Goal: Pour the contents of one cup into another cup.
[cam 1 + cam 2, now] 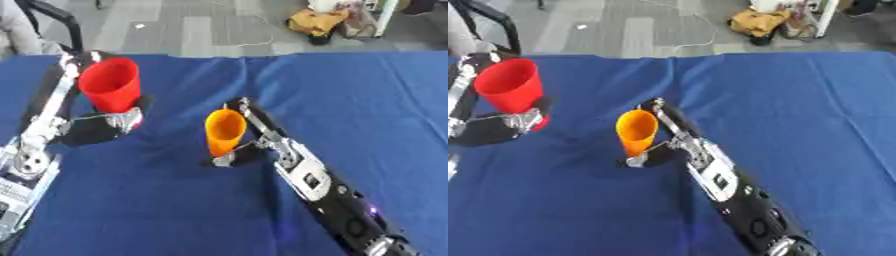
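Left hand (109,122) clamped on red cup (111,84), upright, near table (350,100) left edge. Right hand (249,145) curled round orange cup (224,131), upright, mid-table, cups well apart.

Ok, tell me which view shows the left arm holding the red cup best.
The left eye view: the left arm runs up to the red cup. The right eye view cuts most of it off at the edge.
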Tool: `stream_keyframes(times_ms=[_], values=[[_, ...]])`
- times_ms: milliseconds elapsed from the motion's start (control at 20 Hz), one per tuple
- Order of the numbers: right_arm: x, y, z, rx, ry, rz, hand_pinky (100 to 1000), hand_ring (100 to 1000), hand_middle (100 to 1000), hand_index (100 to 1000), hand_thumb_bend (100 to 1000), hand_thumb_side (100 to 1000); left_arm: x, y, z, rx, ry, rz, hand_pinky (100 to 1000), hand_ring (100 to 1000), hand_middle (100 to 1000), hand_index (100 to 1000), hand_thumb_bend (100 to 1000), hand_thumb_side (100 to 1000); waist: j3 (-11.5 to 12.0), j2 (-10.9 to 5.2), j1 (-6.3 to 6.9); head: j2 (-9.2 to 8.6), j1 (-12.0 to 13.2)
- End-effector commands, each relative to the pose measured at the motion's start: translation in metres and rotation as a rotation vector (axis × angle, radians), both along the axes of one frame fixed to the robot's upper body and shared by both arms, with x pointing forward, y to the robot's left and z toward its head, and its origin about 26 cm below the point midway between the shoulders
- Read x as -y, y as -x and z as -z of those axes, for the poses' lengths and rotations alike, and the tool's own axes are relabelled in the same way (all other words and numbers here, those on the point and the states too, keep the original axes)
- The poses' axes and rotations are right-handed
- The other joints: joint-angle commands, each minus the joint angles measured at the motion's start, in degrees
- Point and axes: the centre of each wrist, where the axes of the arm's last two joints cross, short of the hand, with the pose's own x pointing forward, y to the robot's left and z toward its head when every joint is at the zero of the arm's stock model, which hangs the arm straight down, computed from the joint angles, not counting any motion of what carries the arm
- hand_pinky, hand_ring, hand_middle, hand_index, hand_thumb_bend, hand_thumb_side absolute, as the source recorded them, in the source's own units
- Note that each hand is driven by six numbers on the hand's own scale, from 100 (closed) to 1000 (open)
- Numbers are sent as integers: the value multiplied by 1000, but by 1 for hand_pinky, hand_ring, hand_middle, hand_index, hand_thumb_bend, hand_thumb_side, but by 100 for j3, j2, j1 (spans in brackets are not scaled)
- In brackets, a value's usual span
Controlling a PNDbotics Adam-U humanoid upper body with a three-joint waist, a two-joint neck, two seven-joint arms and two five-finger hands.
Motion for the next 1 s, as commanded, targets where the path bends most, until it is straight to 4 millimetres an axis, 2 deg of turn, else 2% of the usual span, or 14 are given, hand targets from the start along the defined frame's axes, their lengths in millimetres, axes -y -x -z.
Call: stream_keyframes(times_ms=[50, 550, 1000], values=[[-5, 3, -13, 27, 9, -57, 508, 305, 179, 431, 739, 147, -4, 0, -15, 50, -83, 1, 211, 302, 427, 697, 263, 273, -22, -123, -5, -61, 16], [-31, 16, -15, 24, 69, -227, 511, 307, 180, 434, 734, 141, 1, -11, -28, 136, -298, -23, 200, 294, 414, 699, 276, 256, -109, -178, -68, -71, 58], [-53, 27, -30, 38, 71, -347, 513, 309, 183, 436, 726, 133, 11, -20, -32, 207, -474, -47, 176, 273, 389, 699, 288, 238, -140, -192, -63, -73, 48]])
